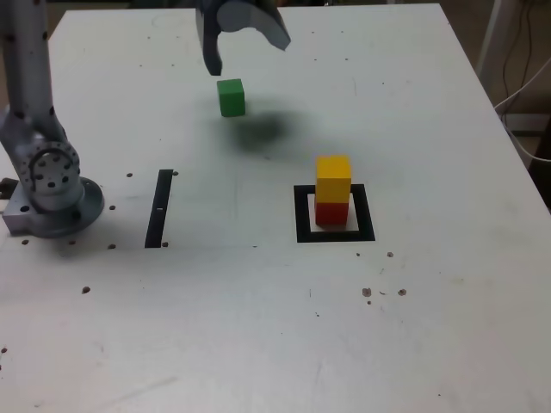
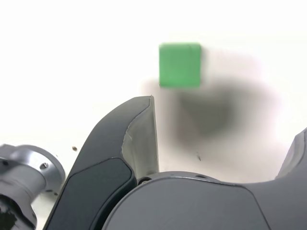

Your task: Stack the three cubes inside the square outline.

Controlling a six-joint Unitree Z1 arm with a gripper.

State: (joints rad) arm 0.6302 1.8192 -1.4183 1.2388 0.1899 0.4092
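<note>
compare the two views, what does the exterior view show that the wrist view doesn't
Only the exterior view shows the yellow cube on the red cube, inside the square outline, and the straight black strip.

Only the wrist view shows the inner face of one gripper finger up close.

Both show the green cube on the white table, the open gripper above the table and not holding the cube, and part of the arm's base.

In the exterior view, the lower cube (image 1: 331, 214) sits inside the square outline (image 1: 303, 217), with the upper cube (image 1: 333, 179) on it. The separate cube (image 1: 232, 99) lies behind them, to the left. The tape strip (image 1: 158, 210) lies left of the outline.
</note>
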